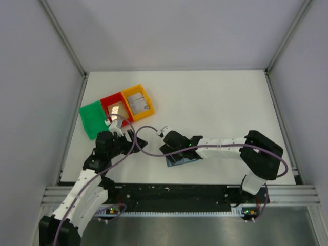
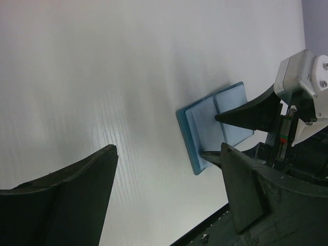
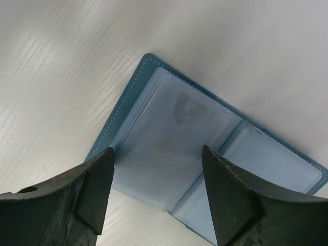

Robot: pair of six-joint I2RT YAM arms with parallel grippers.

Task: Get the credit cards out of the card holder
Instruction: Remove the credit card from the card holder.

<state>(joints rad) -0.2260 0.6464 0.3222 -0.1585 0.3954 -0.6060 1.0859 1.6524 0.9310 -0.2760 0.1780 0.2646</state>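
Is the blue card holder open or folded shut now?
Open: the card holder lies spread flat, both pale inner sides facing up.

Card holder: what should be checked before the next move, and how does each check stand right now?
1. card holder lying open, pockets facing up: ok.
2. right end effector over the card holder, jaws apart: ok.
3. A card showing in the pockets to grasp: cannot tell, they are cloudy.
4. left end effector open and off the card holder: ok.
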